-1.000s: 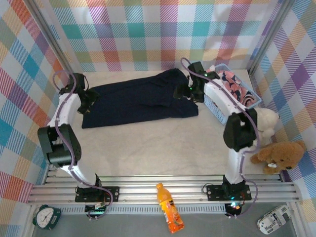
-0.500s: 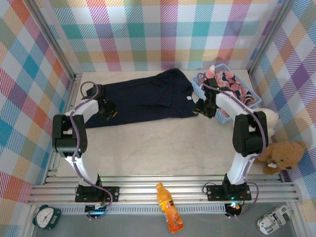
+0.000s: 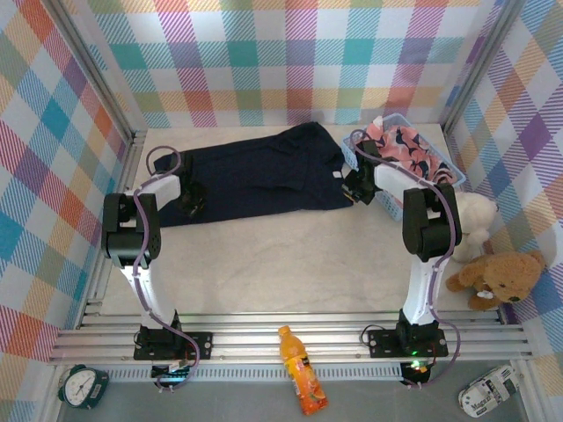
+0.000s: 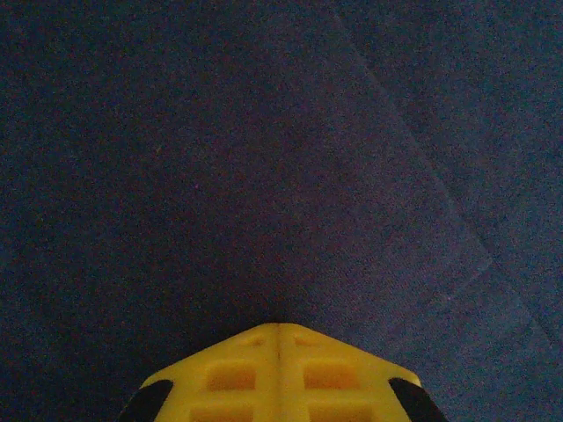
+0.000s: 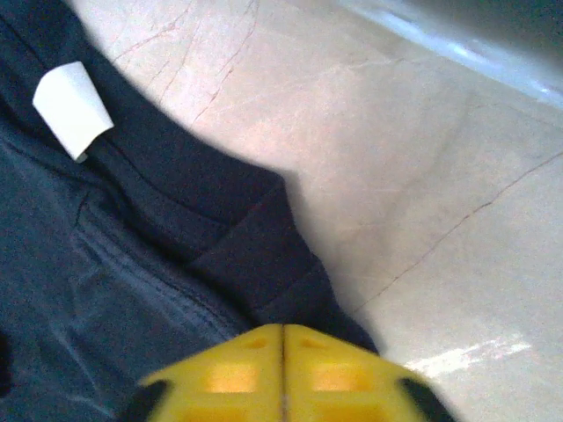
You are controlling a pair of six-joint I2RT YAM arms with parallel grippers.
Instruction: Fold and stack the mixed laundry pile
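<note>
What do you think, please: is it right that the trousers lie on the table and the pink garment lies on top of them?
Not quite: the top view shows the pink garment in the basket, not on the trousers. The trousers do lie on the table.

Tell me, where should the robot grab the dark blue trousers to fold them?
At their two ends, coming down from above. The trousers lie flat and stretched out across the table, so only the edges can be pinched: probably the waistband corner by the white label on the right, and the leg hems on the left.
</note>
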